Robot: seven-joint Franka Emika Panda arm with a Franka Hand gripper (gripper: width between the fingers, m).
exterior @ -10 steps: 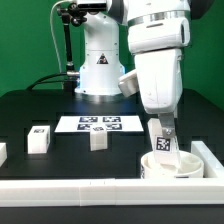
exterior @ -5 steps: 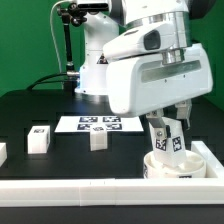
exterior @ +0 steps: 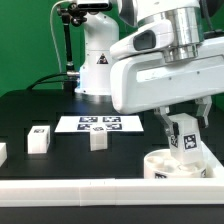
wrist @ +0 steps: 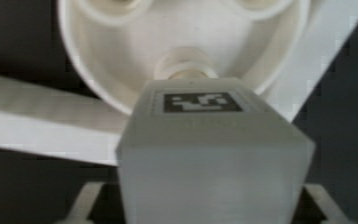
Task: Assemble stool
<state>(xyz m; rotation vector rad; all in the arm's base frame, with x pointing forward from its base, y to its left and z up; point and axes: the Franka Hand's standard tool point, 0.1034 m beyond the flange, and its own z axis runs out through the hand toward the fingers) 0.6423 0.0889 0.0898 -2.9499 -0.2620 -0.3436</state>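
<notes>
A leg (exterior: 186, 146) is gripped in the closed claw (exterior: 184, 128) — held over the seat (exterior: 163, 167), at five o'clock in the exterior view. A spare leg (exterior: 98, 140) is seen standing on the worktop (exterior: 30, 110), toward the seat's nine o'clock.

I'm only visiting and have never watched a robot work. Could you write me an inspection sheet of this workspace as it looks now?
Surface: black table with a white rail along its front edge.
Job's things: round white seat at the exterior view's right. A tagged leg block is held tilted over it, lower end at the seat. One loose leg block and another stand apart on the table.
Clutter: nothing seen, apart from the marker board.
Grippers: the tool is shut on the leg block.
Cables: a thin dark cable beside the robot base.
Surroundings: green backdrop.
</notes>
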